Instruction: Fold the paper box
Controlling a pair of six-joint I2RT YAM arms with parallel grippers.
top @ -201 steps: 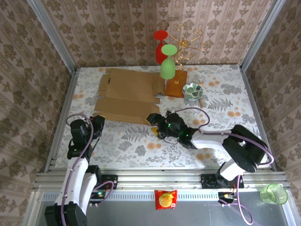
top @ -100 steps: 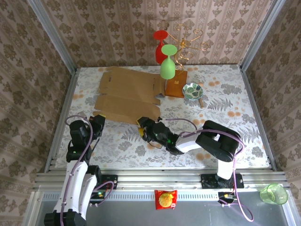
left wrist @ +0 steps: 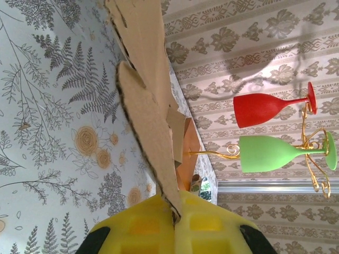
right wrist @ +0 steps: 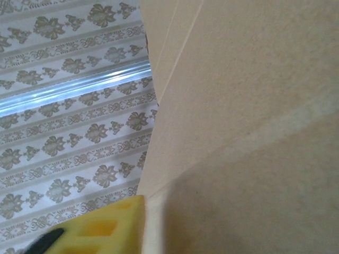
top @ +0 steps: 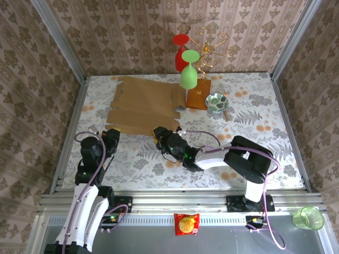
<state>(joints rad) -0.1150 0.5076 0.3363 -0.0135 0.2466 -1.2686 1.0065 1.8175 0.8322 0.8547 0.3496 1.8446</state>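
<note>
One paper box, still a flat die-cut sheet, lies at the far left of the desk, its long axis running left to right and skewed a little. Also here: two glasses, red and green, one bowl, one snack packet and one green cup.

My left end effector is pressed together on the sheet's near-left flap. My right end effector has slid left along the near edge since a second ago (cardboard lies against one finger); I cannot tell whether it grips.
</note>
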